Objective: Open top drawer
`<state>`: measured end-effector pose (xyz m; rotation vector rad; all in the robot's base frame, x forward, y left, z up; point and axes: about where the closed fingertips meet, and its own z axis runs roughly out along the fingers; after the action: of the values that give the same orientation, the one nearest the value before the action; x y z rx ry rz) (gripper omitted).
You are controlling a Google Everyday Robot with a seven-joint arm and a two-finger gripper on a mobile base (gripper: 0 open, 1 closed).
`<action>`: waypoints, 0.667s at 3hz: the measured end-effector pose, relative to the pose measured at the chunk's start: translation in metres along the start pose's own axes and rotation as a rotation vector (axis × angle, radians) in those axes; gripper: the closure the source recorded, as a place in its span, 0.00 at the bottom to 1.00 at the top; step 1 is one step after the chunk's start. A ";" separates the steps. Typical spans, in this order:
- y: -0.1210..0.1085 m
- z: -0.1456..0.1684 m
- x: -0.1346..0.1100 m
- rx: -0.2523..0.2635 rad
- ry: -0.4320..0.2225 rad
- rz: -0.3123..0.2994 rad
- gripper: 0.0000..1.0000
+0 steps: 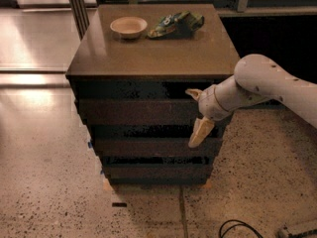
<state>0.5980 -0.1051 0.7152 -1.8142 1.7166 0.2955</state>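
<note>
The top drawer point(138, 112) is a wide, dark reddish-brown front just under the cabinet top point(148, 56). It looks flush with the two fronts below. My gripper point(195, 114) is at the right end of this drawer front, on a white arm that comes in from the right. Its two pale fingers point(199, 132) stand wide apart, one at the drawer's upper edge and one at its lower edge. The drawer front lies between them. I cannot tell whether the fingers touch the wood.
A pale bowl point(128, 26) and a green snack bag point(176, 24) lie at the back of the cabinet top. Two lower drawer fronts point(153, 147) sit below the top one. A dark cable point(237, 227) lies on the speckled floor at the front right.
</note>
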 end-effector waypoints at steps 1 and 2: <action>-0.001 0.002 0.000 0.001 0.000 -0.005 0.00; -0.015 0.016 0.000 -0.018 -0.004 -0.032 0.00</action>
<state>0.6162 -0.0964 0.7072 -1.8511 1.6860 0.3020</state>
